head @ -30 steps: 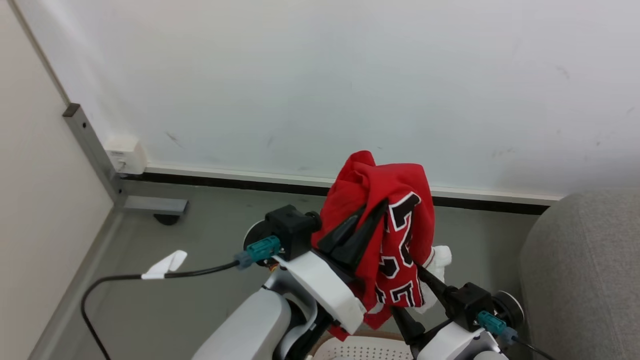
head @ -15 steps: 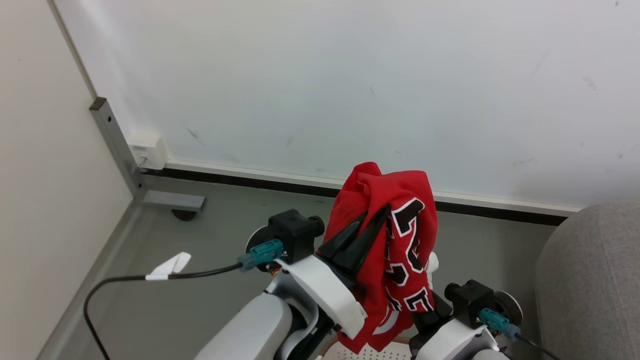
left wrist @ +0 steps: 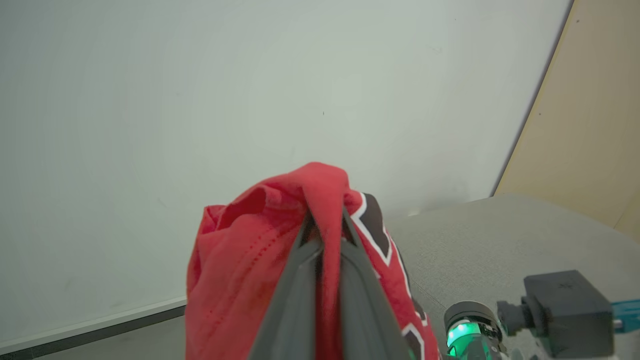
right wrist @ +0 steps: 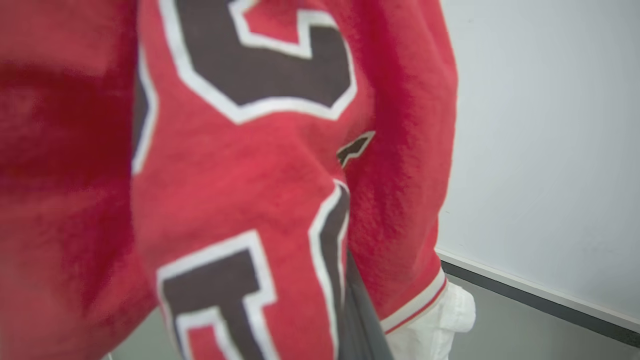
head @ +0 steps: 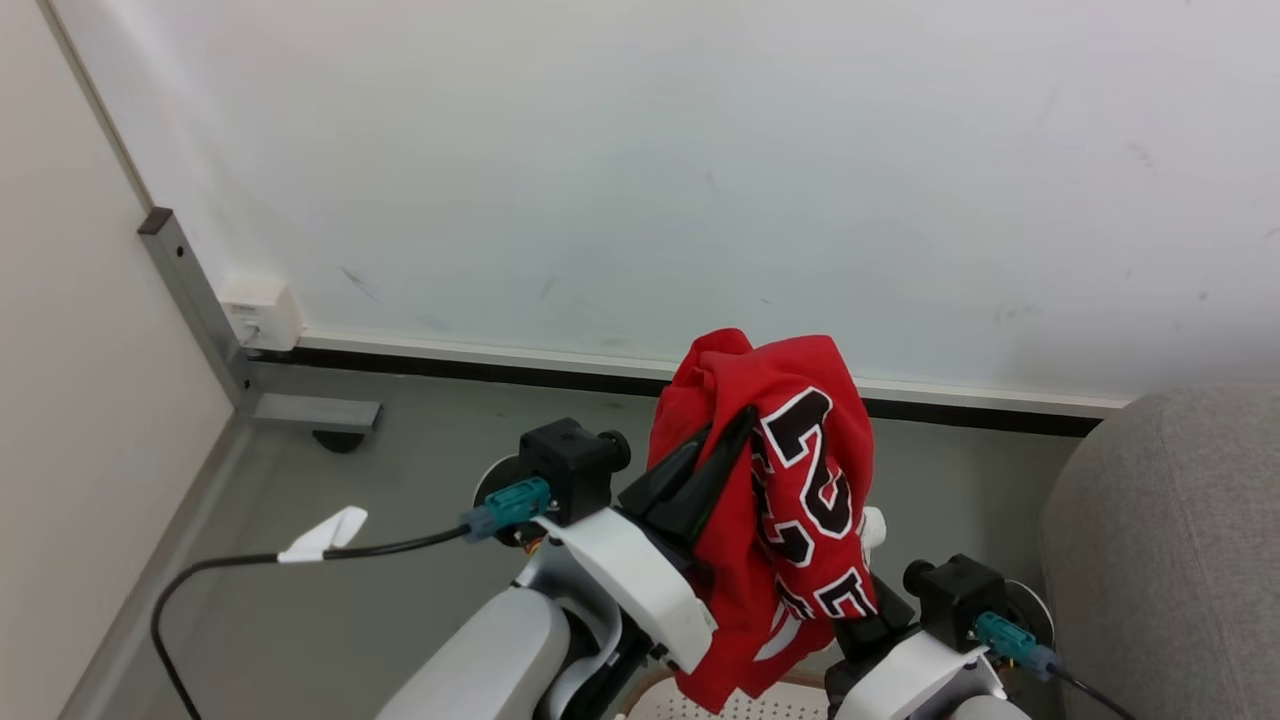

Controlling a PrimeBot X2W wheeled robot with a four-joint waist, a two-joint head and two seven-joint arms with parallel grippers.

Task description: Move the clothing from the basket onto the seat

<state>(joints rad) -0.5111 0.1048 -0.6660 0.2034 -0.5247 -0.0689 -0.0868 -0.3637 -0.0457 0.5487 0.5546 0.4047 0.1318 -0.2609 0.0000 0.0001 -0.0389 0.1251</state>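
Wall (head: pixel 700 180) – broad, matte white, lightly scuffed, ending in a pale skirting with a dark strip beneath. Floor (head: pixel 400 480) – smooth grey, meeting a beige side panel along a grey metal post (head: pixel 190 290) with a foot bracket. Seat (head: pixel 1170 560) – light grey woven upholstery, rounded corner, at the right edge of the head view. Clothing (head: pixel 790 470) – red knit jersey with black numerals outlined in white and striped white trim, bunched and hanging in the air above the basket, left of the seat and not touching it. Basket (head: pixel 730 708) – white perforated plastic with a tan rim, a sliver at the bottom edge below the cloth. Left gripper (left wrist: pixel 325 225) – long dark tapered fingers clenched on a top fold of the clothing. Right gripper (right wrist: pixel 350 300) – closed on the clothing's lower folds, fingertips buried in the cloth. Cable (head: pixel 250 560) – black, curved, bearing a white paper flag. White cloth (right wrist: pixel 435 320) – crumpled, below the hem.
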